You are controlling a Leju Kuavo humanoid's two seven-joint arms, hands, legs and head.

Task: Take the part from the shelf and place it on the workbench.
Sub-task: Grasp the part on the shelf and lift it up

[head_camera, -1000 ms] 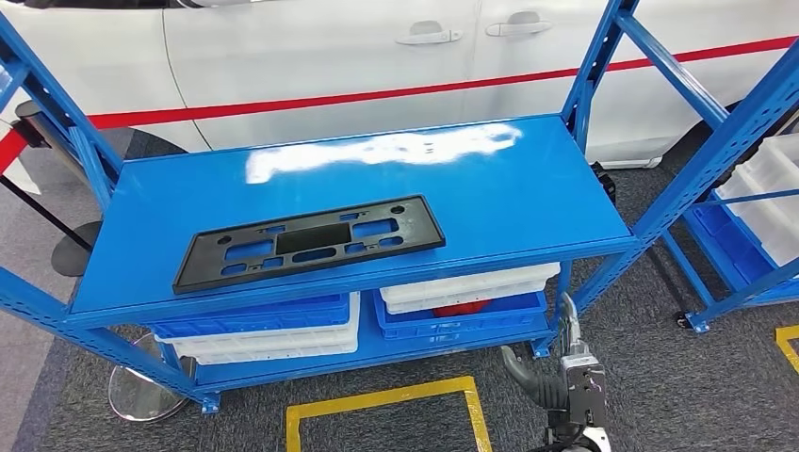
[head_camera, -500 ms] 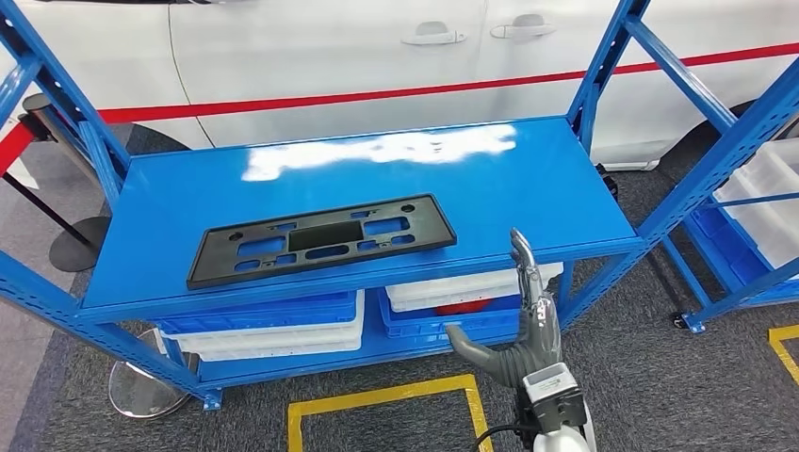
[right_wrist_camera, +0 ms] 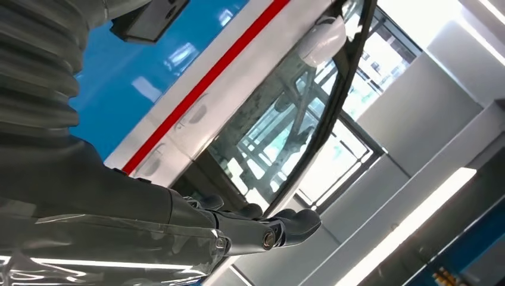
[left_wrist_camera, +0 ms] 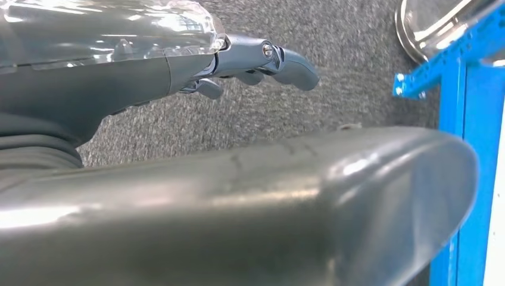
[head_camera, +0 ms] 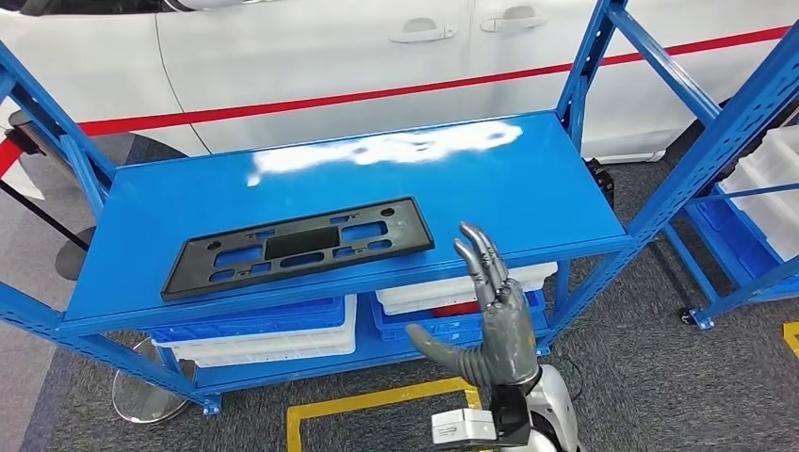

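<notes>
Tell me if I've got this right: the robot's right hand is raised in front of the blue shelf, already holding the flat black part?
Not quite. The right hand is raised in front of the blue shelf, but it holds nothing; its fingers are spread. The head view shows the flat black part lying on the shelf's top surface, apart from the hand.

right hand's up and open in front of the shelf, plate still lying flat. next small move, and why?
Probably reach the right hand forward and toward the robot's left, to the near right end of the black plate. The hand is raised, fingers apart and holding nothing, in front of the shelf's front edge, off the plate's right end. The plate lies flat and untouched on the blue shelf top. The left hand hangs low over the carpet.
</notes>
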